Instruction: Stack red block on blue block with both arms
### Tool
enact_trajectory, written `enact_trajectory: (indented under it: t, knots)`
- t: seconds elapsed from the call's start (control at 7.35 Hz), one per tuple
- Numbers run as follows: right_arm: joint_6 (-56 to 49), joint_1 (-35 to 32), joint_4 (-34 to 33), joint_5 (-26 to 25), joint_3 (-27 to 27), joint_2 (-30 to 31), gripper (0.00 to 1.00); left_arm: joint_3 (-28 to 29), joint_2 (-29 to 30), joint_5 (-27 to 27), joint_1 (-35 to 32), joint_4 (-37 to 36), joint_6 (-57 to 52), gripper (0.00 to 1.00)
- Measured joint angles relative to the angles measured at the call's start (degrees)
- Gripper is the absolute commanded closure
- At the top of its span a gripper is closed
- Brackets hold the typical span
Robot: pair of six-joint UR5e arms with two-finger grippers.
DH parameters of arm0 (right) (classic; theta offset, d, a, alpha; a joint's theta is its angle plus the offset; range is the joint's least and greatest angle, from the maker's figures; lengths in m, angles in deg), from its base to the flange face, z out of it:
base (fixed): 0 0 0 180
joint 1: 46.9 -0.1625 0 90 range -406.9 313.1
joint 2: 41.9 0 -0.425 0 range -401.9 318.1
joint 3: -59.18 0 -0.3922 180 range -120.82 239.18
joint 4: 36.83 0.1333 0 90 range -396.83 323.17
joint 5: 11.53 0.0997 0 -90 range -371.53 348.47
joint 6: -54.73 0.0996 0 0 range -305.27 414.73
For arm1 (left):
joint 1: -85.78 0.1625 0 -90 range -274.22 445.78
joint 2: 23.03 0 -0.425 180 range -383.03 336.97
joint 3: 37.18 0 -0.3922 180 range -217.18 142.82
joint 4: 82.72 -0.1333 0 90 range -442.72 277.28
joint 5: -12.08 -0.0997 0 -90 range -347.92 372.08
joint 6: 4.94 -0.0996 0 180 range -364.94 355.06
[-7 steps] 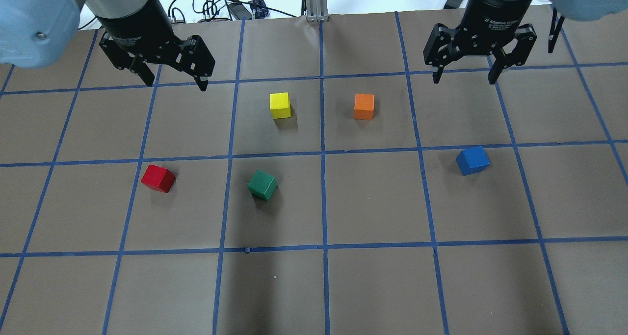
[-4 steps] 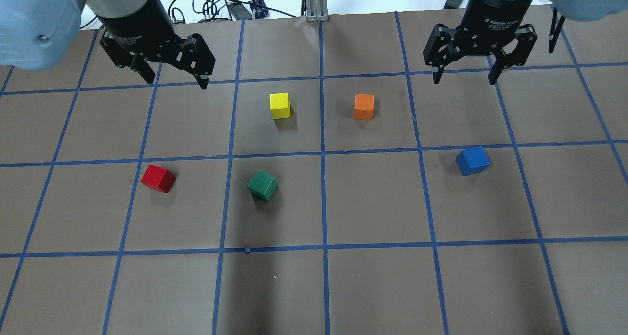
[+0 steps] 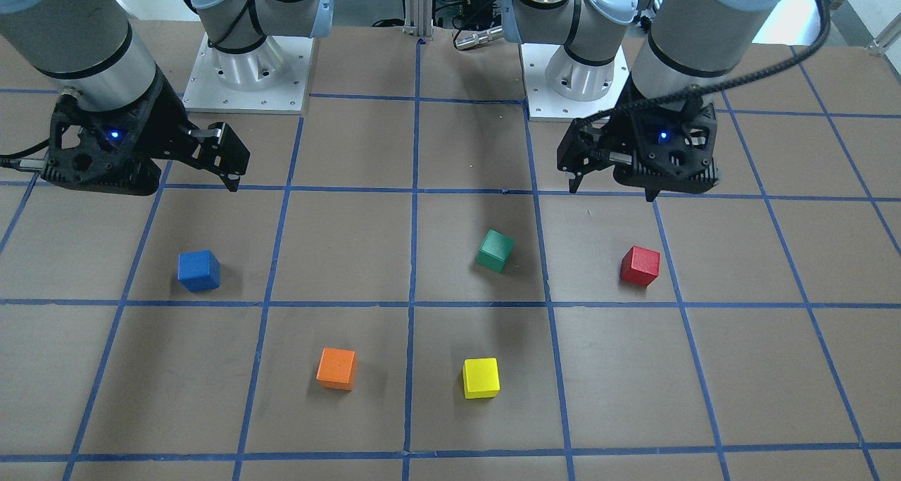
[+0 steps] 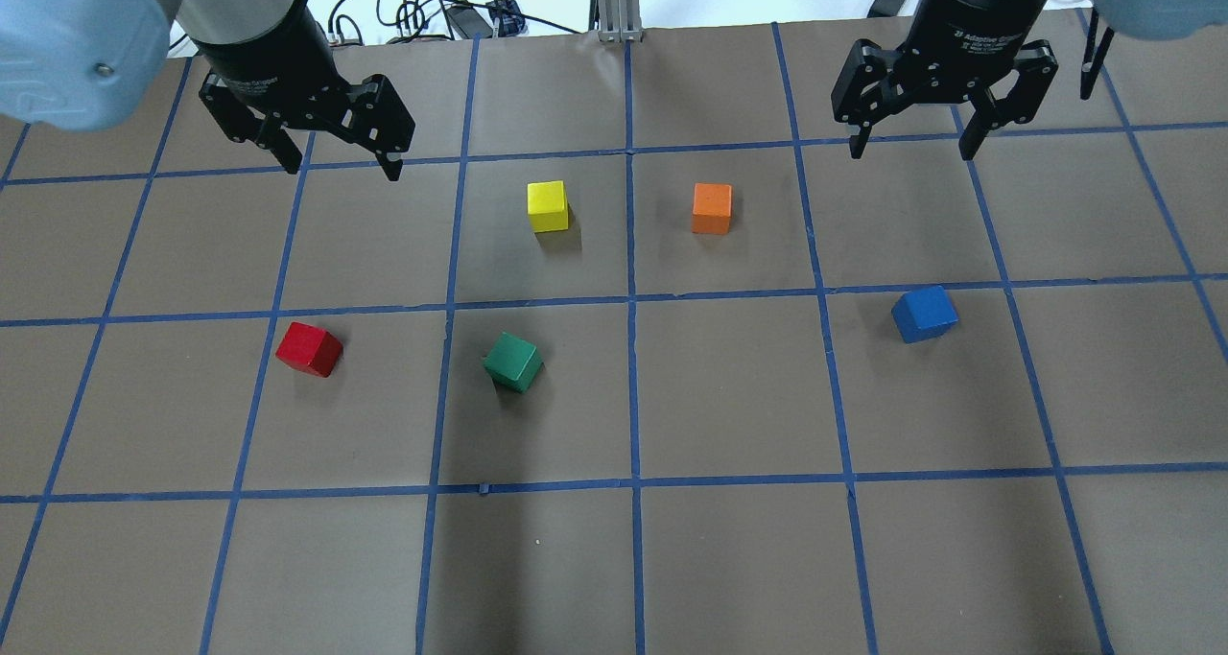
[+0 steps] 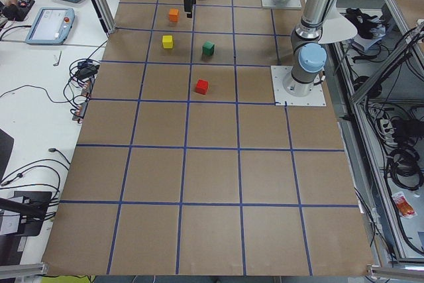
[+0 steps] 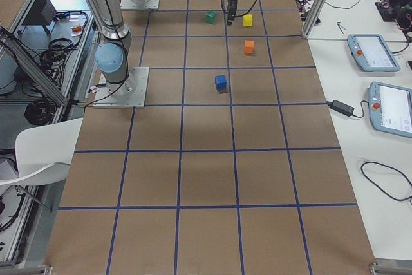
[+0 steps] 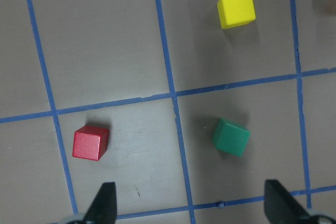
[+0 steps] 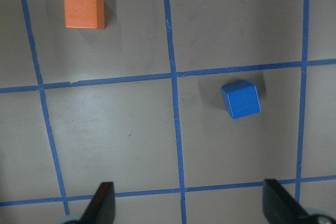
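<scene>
The red block (image 4: 309,349) lies on the brown gridded table, left of centre; it also shows in the left wrist view (image 7: 90,143). The blue block (image 4: 924,314) lies right of centre and shows in the right wrist view (image 8: 241,99). My left gripper (image 4: 342,168) hangs open and empty above the table, beyond the red block. My right gripper (image 4: 911,153) hangs open and empty, beyond the blue block. In the front-facing view the red block (image 3: 640,266) is on the right and the blue block (image 3: 198,270) on the left.
A yellow cube (image 4: 547,205) and an orange cube (image 4: 711,208) sit in the middle far row. A green cube (image 4: 513,362) lies tilted between the red and blue blocks. Cables (image 4: 432,8) and an aluminium post (image 4: 619,3) are at the far edge.
Both grippers have shifted slightly in the overhead view, the left looking a little smaller. Both stay open. No block has moved.
</scene>
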Motion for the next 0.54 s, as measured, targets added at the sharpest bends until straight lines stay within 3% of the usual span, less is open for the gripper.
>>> enact_trajectory:
  t: [0.27, 0.54]
  knots:
    - [0.0, 0.0, 0.12, -0.01, 0.0, 0.12, 0.0, -2.71, 2.89, -0.13, 6.31, -0.14, -8.1, 0.0]
    - [0.0, 0.0, 0.12, -0.07, 0.0, 0.16, 0.0, -9.46, 4.55, -0.22, 12.74, -5.41, -17.06, 0.0]
